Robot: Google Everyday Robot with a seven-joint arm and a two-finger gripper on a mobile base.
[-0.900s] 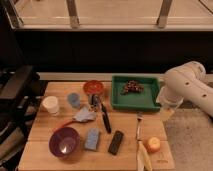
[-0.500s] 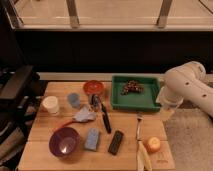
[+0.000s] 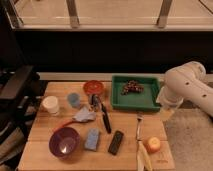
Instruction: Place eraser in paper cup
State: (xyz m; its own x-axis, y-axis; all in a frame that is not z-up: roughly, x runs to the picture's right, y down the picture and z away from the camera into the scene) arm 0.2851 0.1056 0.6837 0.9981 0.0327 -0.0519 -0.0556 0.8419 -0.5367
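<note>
The eraser (image 3: 116,142) is a small flat black block lying on the wooden table (image 3: 125,127) near its front middle, between the blue-grey sponge (image 3: 92,139) and the fork (image 3: 139,125). The paper cup (image 3: 50,105) is white and stands upright at the table's left side. My white arm (image 3: 187,87) reaches in from the right. My gripper (image 3: 166,106) is at the arm's lower end by the table's right edge, beside the green tray (image 3: 150,102). It is far from both the eraser and the cup and holds nothing I can see.
A purple bowl (image 3: 64,142) stands at the front left, a red-orange bowl (image 3: 93,88) and a small blue cup (image 3: 74,99) at the back. A black-handled tool (image 3: 104,116), a crumpled cloth (image 3: 84,116), an orange (image 3: 153,145) and a banana (image 3: 142,160) also lie on the table.
</note>
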